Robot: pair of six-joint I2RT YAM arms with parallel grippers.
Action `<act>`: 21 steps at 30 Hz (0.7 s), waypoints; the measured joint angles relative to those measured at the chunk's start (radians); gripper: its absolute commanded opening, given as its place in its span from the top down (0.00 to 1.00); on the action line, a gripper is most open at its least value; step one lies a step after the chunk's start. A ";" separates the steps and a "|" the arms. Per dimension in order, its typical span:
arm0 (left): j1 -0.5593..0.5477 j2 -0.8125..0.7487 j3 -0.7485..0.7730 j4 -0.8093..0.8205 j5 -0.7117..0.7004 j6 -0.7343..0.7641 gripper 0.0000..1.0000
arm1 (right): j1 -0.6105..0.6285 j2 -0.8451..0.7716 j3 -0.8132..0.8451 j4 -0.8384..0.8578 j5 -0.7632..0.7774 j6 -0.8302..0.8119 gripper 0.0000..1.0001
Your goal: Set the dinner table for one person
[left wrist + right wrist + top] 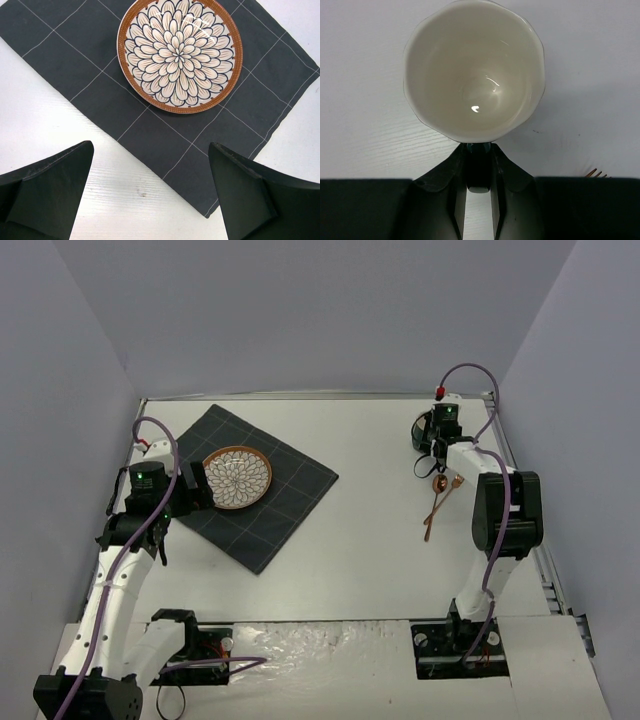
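Note:
A white-lined cup stands upright on the dinner table at its far right. My right gripper is shut on the cup's dark handle, one finger pressed against each side. From above, the right gripper hides part of the cup. A flower-patterned plate with an orange rim lies on a dark grey checked mat at the left. My left gripper hovers open over the mat's near edge, nothing between its fingers. The top view shows the left gripper beside the plate.
A copper spoon and fork lie together on the bare table just near of the right gripper; the fork's tines peek out in the right wrist view. The table's right rail runs close behind that arm.

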 measured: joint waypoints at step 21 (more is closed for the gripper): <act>0.000 0.000 0.000 0.000 0.000 0.000 0.03 | 0.439 -0.249 -0.135 0.009 0.039 -0.041 1.00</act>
